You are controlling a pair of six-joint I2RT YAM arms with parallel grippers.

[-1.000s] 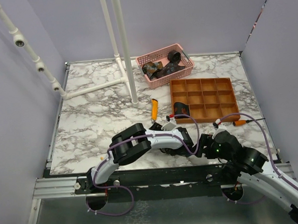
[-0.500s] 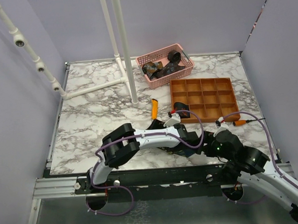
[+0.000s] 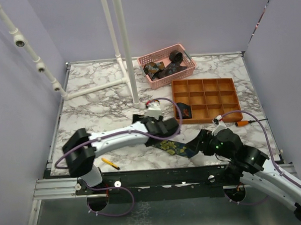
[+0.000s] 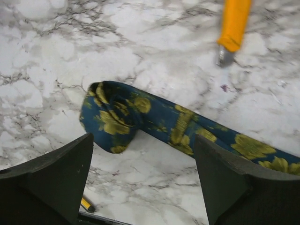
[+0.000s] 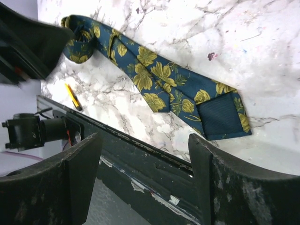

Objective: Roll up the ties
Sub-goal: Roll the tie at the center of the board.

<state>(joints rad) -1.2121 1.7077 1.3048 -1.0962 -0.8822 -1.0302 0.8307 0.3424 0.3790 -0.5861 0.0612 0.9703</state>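
A navy tie with yellow flowers lies unrolled on the marble near the front edge. In the left wrist view the tie has its narrow end folded over, just beyond my fingers. In the right wrist view its wide end is turned back. My left gripper is open and empty above the folded end. My right gripper is open and empty at the wide end, over the marble. A coiled tie sits in the orange tray. More dark ties lie in the pink basket.
The orange-yellow utility knife lies beyond the tie and is hidden under my left wrist in the top view. A small yellow pencil lies near the front edge. A white pipe stand rises at the back.
My left arm has risen and turned, still over the tie. The tie's middle now lies uncovered between both grippers. The right gripper has stayed nearly still.
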